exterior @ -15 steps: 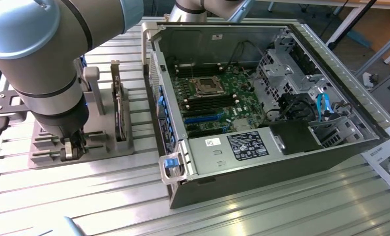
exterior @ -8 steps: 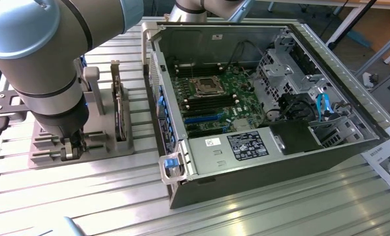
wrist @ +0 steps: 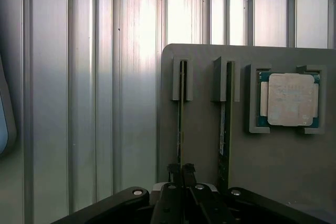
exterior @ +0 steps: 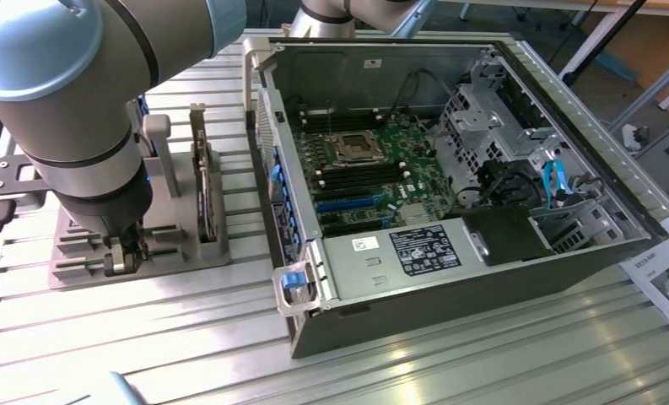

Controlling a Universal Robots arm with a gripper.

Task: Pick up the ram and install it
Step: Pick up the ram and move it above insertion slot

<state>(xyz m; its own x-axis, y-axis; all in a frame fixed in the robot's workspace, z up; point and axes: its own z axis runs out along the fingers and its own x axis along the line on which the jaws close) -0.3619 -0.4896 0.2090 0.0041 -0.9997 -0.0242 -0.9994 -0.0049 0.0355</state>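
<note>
The gripper [wrist: 182, 170] is drawn narrow, its jaws pinching the top edge of the ram [wrist: 182, 109]. The ram stands on edge in a slot of the grey holder [wrist: 202, 129], directly under the wrist. The stick is seen edge-on, so its chips are hidden, and the grip looks made rather than certain. Standing it upright in end brackets leaves the long top edge free for a pinch from above. It also keeps the connector edge pointing down, as a socket would want it. The ram sits in its slot, not yet lifted.

Just beside the gripper, in the neighbouring slot, stands a second board [wrist: 222, 129], close enough that the jaw on that side has little room. Beyond that board the processor [wrist: 290, 99] lies flat in its own recess. Well apart from the gripper sits the open case [exterior: 424, 308] with the motherboard [exterior: 363, 164] facing up. The case's near wall rises between the holder and the motherboard.
</note>
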